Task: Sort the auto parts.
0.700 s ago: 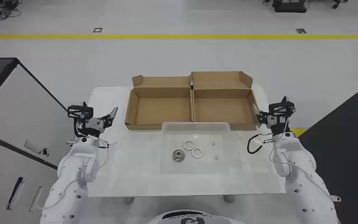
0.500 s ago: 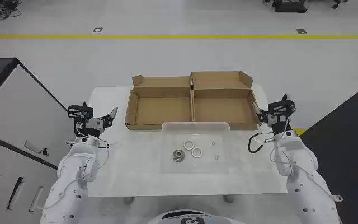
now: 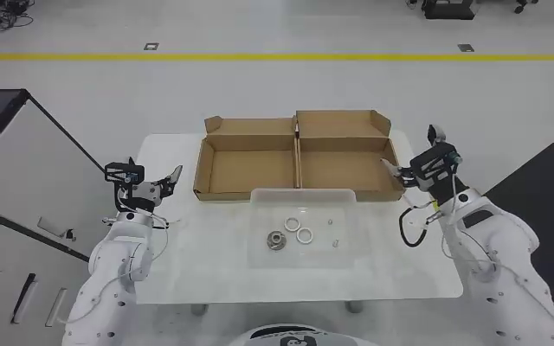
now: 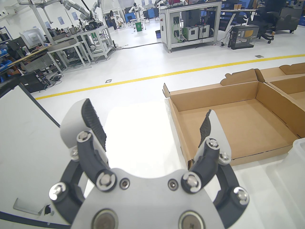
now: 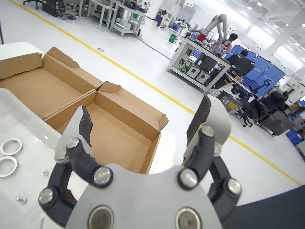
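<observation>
Silver metal auto parts (image 3: pixel 294 232) wait in a clear plastic tray (image 3: pixel 303 195) in the middle of the white table (image 3: pixel 199 277) for sorting into two empty brown cardboard boxes (image 3: pixel 247 171) behind, with left gripper (image 4: pixel 150 110) and right gripper (image 5: pixel 145 103) wide open, empty, near its side edges.

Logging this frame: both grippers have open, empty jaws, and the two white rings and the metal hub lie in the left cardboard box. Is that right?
Not quite. The top view shows the white rings and the metal hub lying in the clear tray in front of the left cardboard box, which is empty. The left gripper and right gripper do have open, empty jaws.
</observation>
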